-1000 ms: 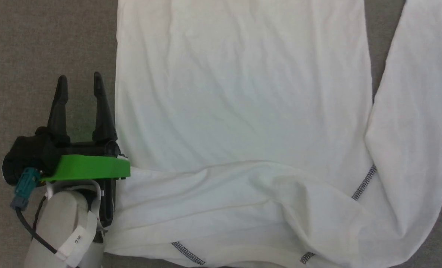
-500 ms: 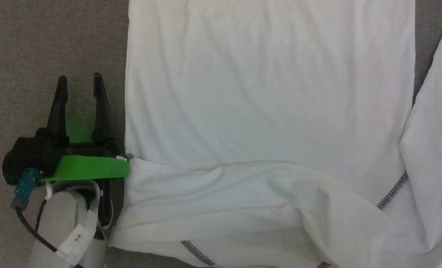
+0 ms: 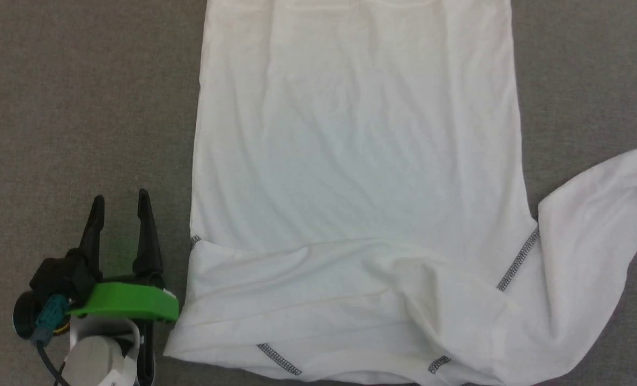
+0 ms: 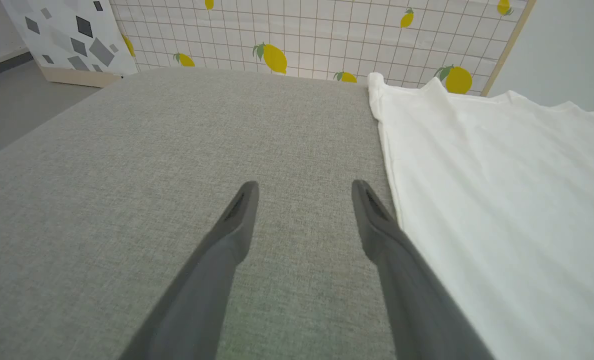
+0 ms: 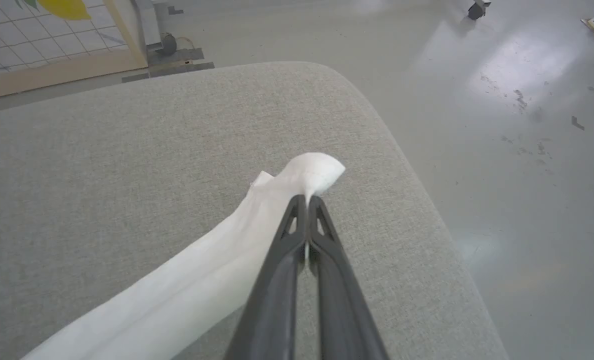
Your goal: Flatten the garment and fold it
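Nearest the head camera, the left gripper [image 3: 120,195] sits over bare grey cloth just beside the garment's left edge. Its two dark fingers stand well apart with nothing between them, and a green bracket [image 3: 125,303] caps its wrist. The fingertips do not touch the surface.

The right gripper [image 5: 308,198] has its jaws pressed together on the cuff [image 5: 309,170] of a sleeve. The thin white fabric puckers around the tips and trails back in a soft ridge.

The garment [image 3: 350,161] lies spread on a grey woven upholstered surface [image 3: 82,107], shoulders toward the robot. The near sleeve [image 3: 297,284] is folded across the shoulder area. The other sleeve [image 3: 592,230] runs rightward and is cut off by the frame edge. Grey stitched seams [image 3: 517,260] mark the shoulders, and the neckline is lost below the bottom edge.

Farther off, the body smooths out with faint wrinkles. Beyond it stands a lemon-printed grid screen [image 4: 277,35]. Past the surface's rounded corner lies a glossy grey floor [image 5: 502,100].
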### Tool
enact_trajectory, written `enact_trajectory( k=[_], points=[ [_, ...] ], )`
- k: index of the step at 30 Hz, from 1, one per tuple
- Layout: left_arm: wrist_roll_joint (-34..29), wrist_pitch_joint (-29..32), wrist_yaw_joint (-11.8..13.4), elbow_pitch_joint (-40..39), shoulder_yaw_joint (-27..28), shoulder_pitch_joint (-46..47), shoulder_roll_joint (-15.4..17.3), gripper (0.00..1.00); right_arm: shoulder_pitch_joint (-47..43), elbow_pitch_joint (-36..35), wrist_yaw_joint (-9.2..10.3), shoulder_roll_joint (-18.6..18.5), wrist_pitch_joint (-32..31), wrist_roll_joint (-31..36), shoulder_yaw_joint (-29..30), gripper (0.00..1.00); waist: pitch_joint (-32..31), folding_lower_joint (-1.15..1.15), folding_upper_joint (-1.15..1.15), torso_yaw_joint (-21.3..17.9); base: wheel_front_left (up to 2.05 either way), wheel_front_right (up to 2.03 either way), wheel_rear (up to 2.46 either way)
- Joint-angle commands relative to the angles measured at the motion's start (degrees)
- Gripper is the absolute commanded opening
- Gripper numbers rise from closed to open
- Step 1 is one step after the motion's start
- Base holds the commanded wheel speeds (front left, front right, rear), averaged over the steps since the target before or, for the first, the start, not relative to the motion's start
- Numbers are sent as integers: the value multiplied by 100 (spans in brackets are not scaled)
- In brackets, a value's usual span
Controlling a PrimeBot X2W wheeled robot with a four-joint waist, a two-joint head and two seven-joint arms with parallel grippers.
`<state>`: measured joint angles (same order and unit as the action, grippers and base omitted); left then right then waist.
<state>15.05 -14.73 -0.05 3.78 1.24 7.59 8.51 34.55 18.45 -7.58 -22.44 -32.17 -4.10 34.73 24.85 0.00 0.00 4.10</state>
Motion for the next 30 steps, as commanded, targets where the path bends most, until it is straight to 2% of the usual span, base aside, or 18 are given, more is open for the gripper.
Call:
enact_trajectory(
  k=[1,8,16,20,24,30],
  points=[
    [-30,-27,-39,31,29,-132,17,100,-276,-77,9,-40,63,-39,79,0,-799,0,0,-437,0,0,0],
    [60,17,-11,64,40,-515,-7,100,-1254,-900,9,-51,150,-242,295,0,-1336,0,0,-642,0,0,0],
    [94,144,-5,15,-41,-764,-3,100,-2218,-2889,9,245,-180,-673,-219,0,-1643,0,0,-725,0,0,0],
    [104,177,-4,-23,-69,-794,15,100,-2575,-3912,9,451,-398,-829,-801,0,-1689,0,0,-704,0,0,0],
    [109,208,-12,-39,-94,-793,53,100,-2726,-4774,9,587,-622,-810,-1620,0,-1707,0,0,-624,0,0,0],
    [99,218,-8,-17,-166,-741,62,100,-2513,-5369,9,636,-823,-617,-3498,0,-1681,0,0,-493,0,0,0]
  ],
)
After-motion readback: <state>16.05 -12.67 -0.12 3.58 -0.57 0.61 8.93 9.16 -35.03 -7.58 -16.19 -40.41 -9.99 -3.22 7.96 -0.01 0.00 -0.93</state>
